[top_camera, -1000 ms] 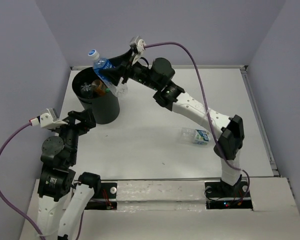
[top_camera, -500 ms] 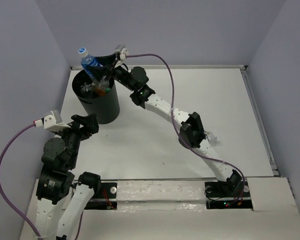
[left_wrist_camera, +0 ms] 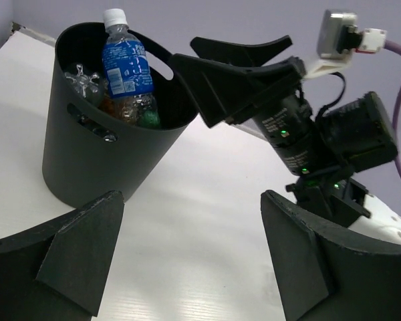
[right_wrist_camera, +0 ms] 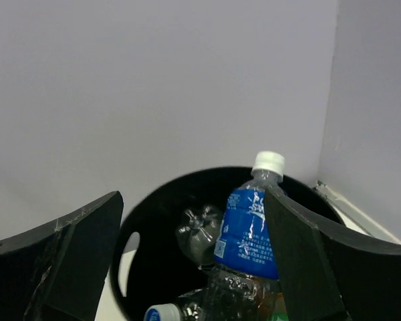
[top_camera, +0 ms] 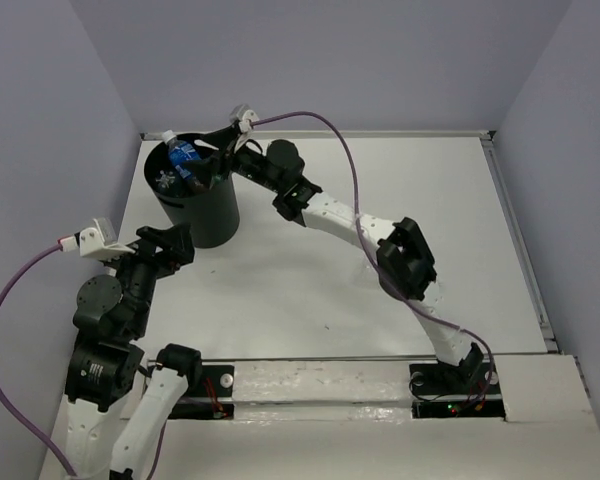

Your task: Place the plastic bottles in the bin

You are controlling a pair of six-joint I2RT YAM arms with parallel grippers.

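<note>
The black bin [top_camera: 206, 216] stands at the far left of the table with several plastic bottles inside. A blue-labelled, white-capped bottle [top_camera: 183, 155] stands upright in it, its neck above the rim [left_wrist_camera: 125, 63]. My right gripper [top_camera: 203, 165] hovers over the bin's rim, open; in its wrist view that bottle [right_wrist_camera: 248, 231] rises beside the right finger and nothing is gripped. A crumpled clear bottle [right_wrist_camera: 202, 234] and another capped one [right_wrist_camera: 163, 313] lie lower down. My left gripper [top_camera: 175, 243] is open and empty just in front of the bin [left_wrist_camera: 97, 164].
The purple back wall and left wall stand close behind the bin. The right arm [top_camera: 330, 215] stretches across the middle of the table from the near right. In the left wrist view the right gripper [left_wrist_camera: 184, 53] and its wrist hang beside the bin.
My right gripper came down over the bin and opened, and the blue-labelled bottle dropped from above the rim into the bin. The left arm has barely moved.
</note>
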